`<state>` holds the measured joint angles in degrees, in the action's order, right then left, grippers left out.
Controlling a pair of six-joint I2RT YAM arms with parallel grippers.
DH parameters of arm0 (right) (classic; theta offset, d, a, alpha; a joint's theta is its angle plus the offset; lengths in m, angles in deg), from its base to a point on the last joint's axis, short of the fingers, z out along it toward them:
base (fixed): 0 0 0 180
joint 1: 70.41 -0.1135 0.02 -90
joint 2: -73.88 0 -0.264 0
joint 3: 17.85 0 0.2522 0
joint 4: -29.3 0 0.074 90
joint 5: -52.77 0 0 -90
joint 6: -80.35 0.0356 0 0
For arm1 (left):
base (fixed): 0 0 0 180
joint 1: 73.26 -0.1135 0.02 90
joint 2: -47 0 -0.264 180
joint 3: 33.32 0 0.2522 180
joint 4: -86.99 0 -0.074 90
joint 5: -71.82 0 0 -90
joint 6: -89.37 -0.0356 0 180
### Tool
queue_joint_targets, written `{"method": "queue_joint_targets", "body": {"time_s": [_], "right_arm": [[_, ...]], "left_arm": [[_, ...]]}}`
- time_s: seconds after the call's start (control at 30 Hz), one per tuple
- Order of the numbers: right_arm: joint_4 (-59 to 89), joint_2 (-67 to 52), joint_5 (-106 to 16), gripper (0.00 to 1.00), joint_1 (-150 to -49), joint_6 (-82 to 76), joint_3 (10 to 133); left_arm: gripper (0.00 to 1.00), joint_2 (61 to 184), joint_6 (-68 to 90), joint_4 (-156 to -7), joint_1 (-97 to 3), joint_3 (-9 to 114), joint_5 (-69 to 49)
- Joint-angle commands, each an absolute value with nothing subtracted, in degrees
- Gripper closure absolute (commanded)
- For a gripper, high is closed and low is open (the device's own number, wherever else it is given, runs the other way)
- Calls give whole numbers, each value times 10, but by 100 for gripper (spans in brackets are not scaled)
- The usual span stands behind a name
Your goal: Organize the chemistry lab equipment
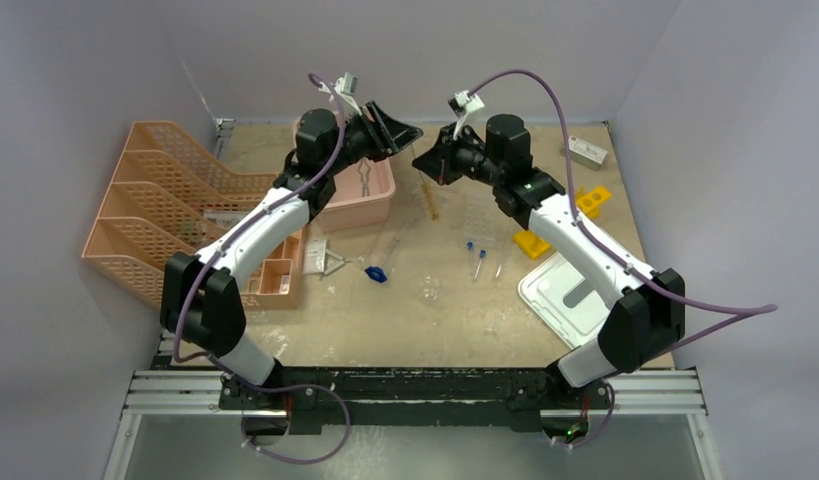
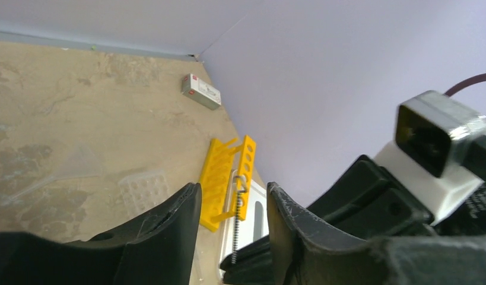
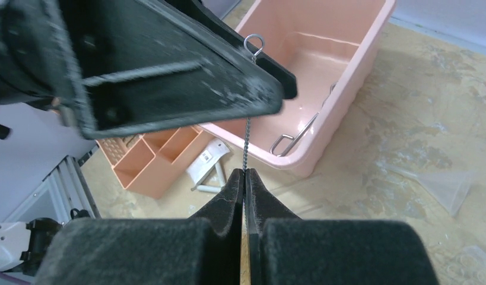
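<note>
Tan tabletop (image 1: pixel 435 330) with grey walls on three sides. Both arms meet above its far middle, just beside the pink bin (image 3: pixel 347 53). There the right gripper (image 3: pixel 245 178) is pinched tight on the twisted wire stem of the brush (image 3: pixel 246 142). The stem rises between the fingers of the left gripper (image 2: pixel 233 193), which stand apart with space on either side of it. Metal tongs (image 3: pixel 297 133) lie inside the pink bin.
</note>
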<state>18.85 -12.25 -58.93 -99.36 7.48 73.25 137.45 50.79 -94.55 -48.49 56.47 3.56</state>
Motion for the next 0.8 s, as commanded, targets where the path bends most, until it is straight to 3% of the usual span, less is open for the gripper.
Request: {"method": "queue_joint_targets", "body": {"time_s": [0.0, 0.1, 0.27, 0.37, 0.4, 0.47, 0.53, 0.77], "right_arm": [[221, -130, -605, 100, -995, 85, 769], [222, -142, -596, 100, -995, 86, 781], [218, -163, -592, 100, -987, 90, 800], [214, -169, -604, 100, -984, 87, 806], [206, -171, -610, 86, -981, 86, 810], [199, -168, -615, 68, -975, 85, 811], [202, -159, -612, 59, -968, 86, 801], [201, -114, -571, 53, -942, 87, 765]], "left_arm": [[59, 1392, 504, -950, -486, 581, 61], [67, 1397, 512, -968, -483, 579, 82], [100, 1399, 476, -942, -482, 580, 77], [100, 1398, 449, -920, -483, 589, 65], [100, 1398, 433, -897, -484, 604, 53], [100, 1410, 394, -837, -487, 639, 29], [100, 1422, 367, -786, -501, 673, 20], [100, 1469, 320, -641, -579, 775, 0]]}}
